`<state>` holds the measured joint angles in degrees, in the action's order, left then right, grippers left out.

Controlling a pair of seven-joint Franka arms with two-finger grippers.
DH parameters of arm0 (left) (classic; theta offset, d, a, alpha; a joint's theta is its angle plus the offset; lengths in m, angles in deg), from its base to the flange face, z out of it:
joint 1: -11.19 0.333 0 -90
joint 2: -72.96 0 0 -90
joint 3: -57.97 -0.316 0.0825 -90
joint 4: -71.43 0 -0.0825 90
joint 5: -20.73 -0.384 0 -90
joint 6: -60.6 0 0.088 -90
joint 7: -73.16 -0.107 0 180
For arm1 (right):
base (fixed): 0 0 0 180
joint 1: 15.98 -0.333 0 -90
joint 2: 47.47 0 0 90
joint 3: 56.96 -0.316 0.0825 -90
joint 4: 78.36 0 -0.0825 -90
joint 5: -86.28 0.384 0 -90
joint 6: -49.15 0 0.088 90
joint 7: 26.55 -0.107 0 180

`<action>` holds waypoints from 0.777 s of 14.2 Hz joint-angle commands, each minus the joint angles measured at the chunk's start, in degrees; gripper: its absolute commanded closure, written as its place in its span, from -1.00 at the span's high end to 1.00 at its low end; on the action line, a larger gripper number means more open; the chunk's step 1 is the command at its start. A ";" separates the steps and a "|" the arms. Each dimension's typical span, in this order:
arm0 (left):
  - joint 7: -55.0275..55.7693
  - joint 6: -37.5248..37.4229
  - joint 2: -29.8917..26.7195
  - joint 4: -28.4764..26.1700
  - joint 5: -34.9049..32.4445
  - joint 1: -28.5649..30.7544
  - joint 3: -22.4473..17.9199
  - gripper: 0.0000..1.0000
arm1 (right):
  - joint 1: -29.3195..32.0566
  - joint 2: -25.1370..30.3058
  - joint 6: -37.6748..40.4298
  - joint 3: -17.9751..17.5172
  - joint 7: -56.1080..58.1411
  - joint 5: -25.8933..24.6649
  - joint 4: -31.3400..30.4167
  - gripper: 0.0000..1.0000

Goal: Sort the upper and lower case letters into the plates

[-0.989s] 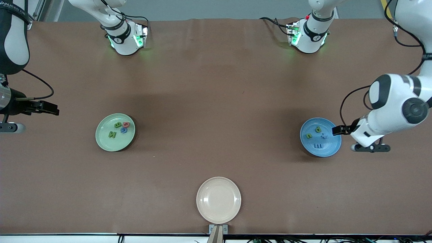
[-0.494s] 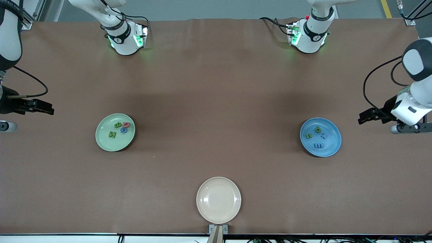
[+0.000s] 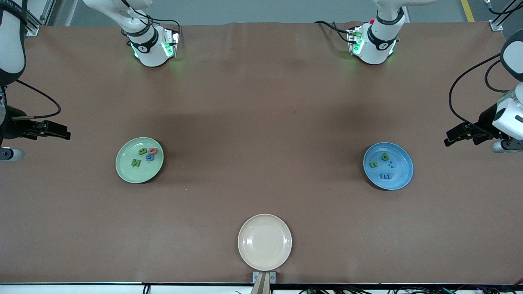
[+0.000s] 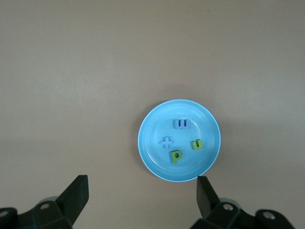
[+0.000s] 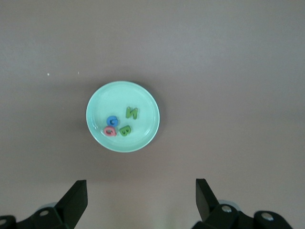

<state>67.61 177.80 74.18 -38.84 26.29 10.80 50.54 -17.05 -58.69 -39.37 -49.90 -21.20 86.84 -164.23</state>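
Sorting looks done: capitals fill the green plate (image 3: 139,159) at nine o'clock, seemingly lowercase the blue plate (image 3: 388,165) at three; left gripper (image 4: 141,190) and right gripper (image 5: 140,192) hang clear, fingers apart.

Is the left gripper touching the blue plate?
Apart. In the front view the left gripper is open over bare table beside the blue plate, brown table showing between them.

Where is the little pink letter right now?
The pink letter lies in the green plate, toward the right arm's end of the table, touching a blue letter and beside a green one.
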 commanded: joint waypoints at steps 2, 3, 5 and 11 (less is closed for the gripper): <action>0.36 -8.89 -0.26 7.50 0.16 -1.10 -0.12 1.00 | 2.39 0.05 3.17 -0.55 0.45 1.20 1.24 1.00; 0.45 -10.74 0.44 9.79 -0.02 -1.28 0.66 1.00 | 2.48 0.14 3.35 -0.55 0.36 1.20 1.24 1.00; 0.89 -12.60 0.45 12.79 -0.72 -1.28 1.72 1.00 | 2.30 0.41 4.41 -0.90 0.45 1.11 1.32 1.00; 8.01 -18.67 -0.08 19.82 -4.07 -0.84 6.21 1.00 | 2.30 2.34 5.73 -0.99 0.53 1.11 0.89 1.00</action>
<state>74.70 161.69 73.96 -22.40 23.67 9.62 56.14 -15.55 -58.11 -34.55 -50.19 -21.18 87.35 -162.74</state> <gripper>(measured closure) 0.000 0.000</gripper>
